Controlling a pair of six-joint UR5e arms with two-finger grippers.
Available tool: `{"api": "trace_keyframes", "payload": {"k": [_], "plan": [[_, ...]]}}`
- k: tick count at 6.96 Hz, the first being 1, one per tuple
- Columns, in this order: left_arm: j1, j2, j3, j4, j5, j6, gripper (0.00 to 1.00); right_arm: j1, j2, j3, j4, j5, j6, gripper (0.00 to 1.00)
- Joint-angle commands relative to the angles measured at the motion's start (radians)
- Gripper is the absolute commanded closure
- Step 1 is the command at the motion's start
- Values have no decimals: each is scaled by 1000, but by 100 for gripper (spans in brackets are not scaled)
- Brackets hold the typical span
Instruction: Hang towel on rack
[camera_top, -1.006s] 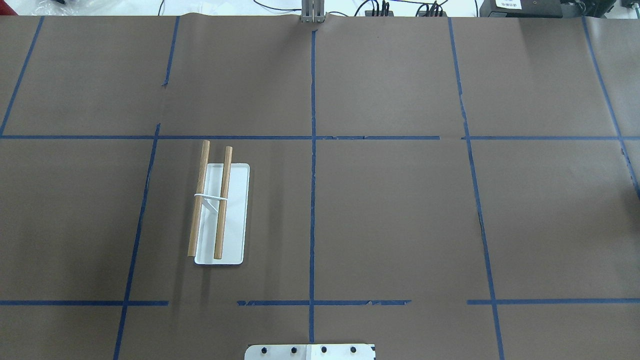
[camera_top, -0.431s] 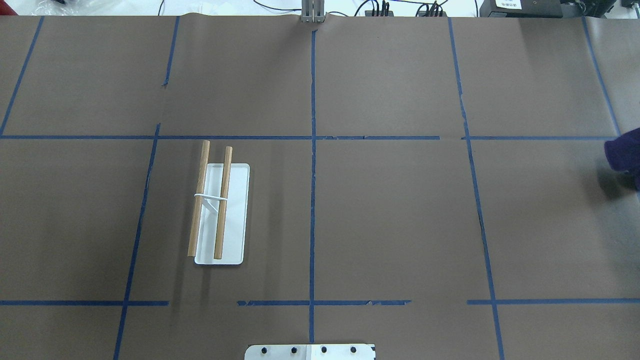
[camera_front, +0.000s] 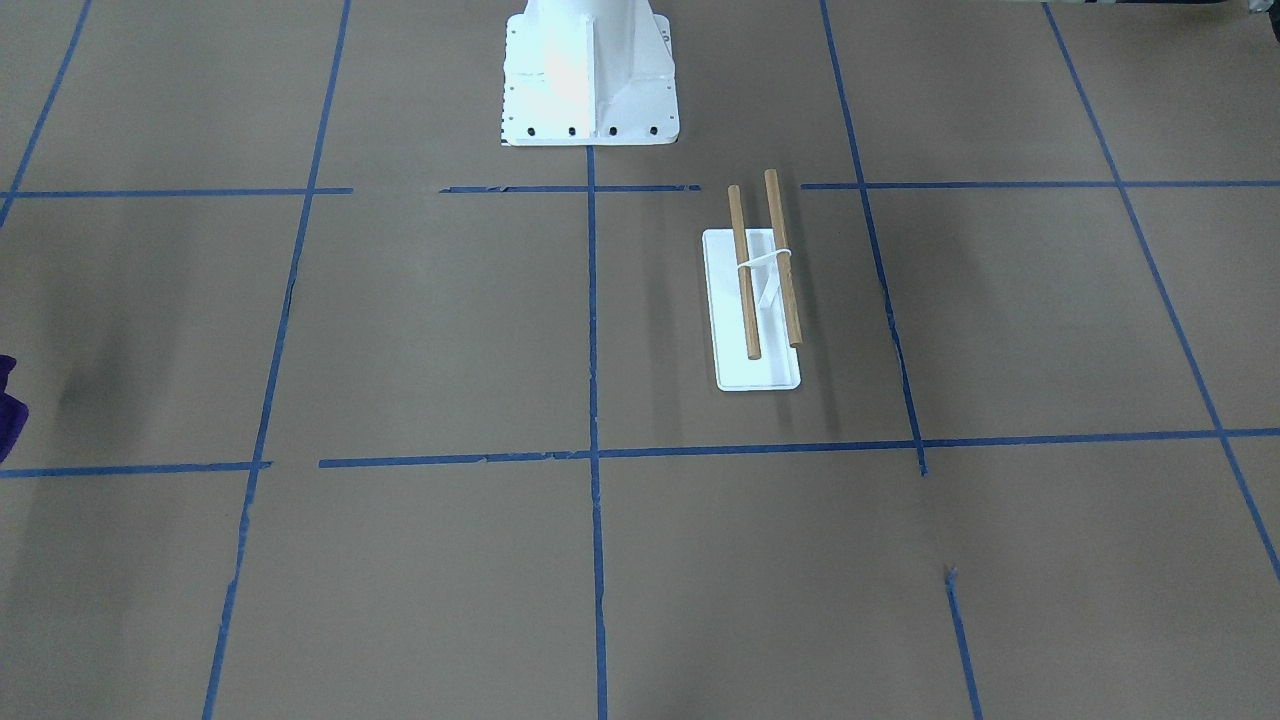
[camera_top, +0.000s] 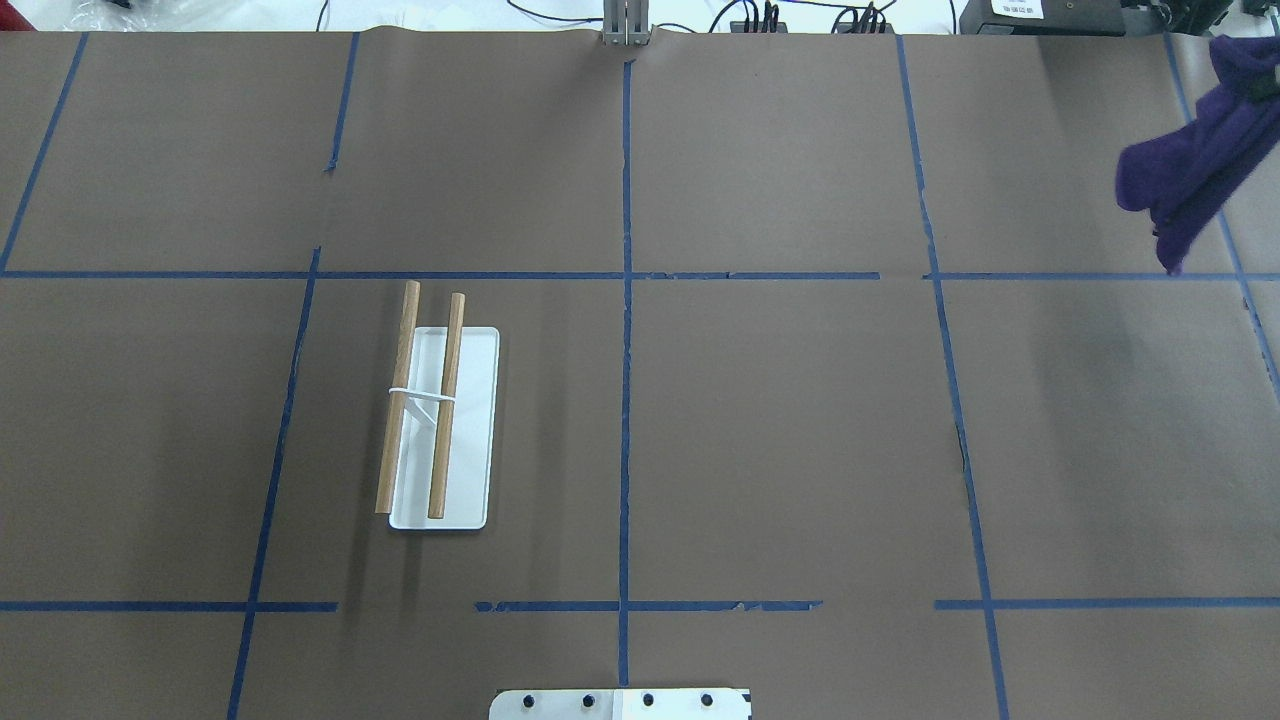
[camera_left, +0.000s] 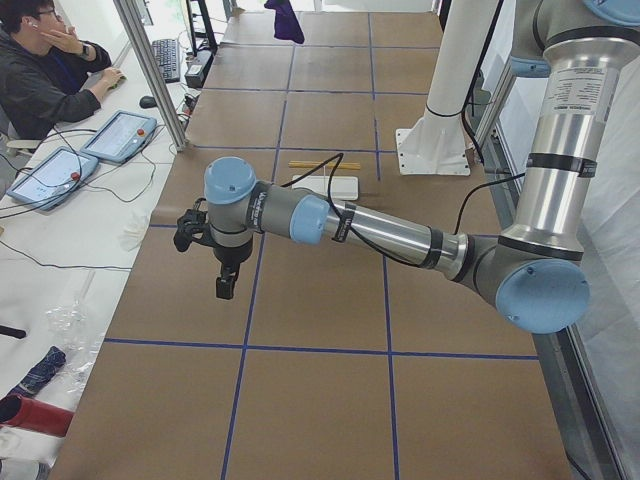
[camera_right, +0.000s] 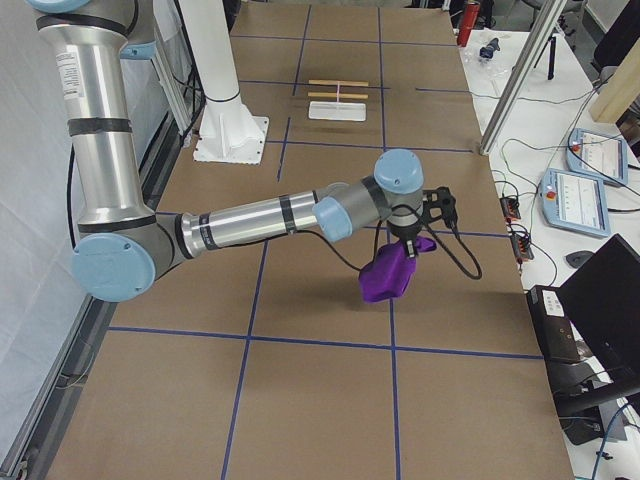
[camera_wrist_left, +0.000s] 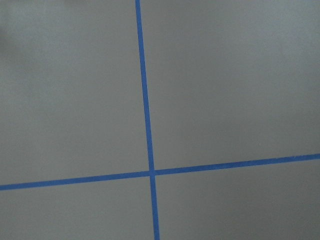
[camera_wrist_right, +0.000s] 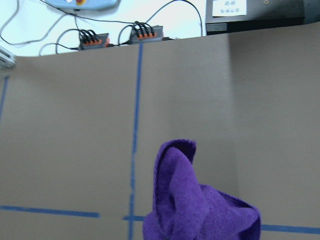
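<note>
exterior right view: purple towel (camera_right: 388, 278) just under right hand (camera_right: 413, 247), grip unclear; left hand (camera_left: 227, 288) likewise unclear

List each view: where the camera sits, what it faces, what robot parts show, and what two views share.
Front-facing: across the table, facing the pedestal, which shows.
Overhead: behind the pedestal, looking down; its edge only.
Exterior left: table's left end; left arm, left gripper.
Exterior right: right end; right arm, right gripper, towel below.
Left wrist: down at taped table; no body.
Right wrist: over the towel; no body.
Shared: overhead and front-facing show the rack.
</note>
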Motion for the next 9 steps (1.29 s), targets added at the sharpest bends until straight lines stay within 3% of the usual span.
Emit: {"api": "trace_keyframes", "payload": {"k": [1, 3, 4, 6, 9], "plan": [[38, -57, -30, -68, -83, -202, 0, -87, 176, 33, 2, -15, 325, 100], [107, -57, -32, -354, -81, -426, 0, -177, 229, 88, 17, -172, 365, 100], [186, -60, -29, -457, -75, -562, 0, -253, 237, 79, 172, -273, 499, 100], [239, -87, -18, -630, -73, -767, 0, -418, 237, 88, 444, -510, 843, 100], [329, -190, 10, -810, -35, -1156, 0, -536, 241, 134, 654, -725, 1008, 100]]}}
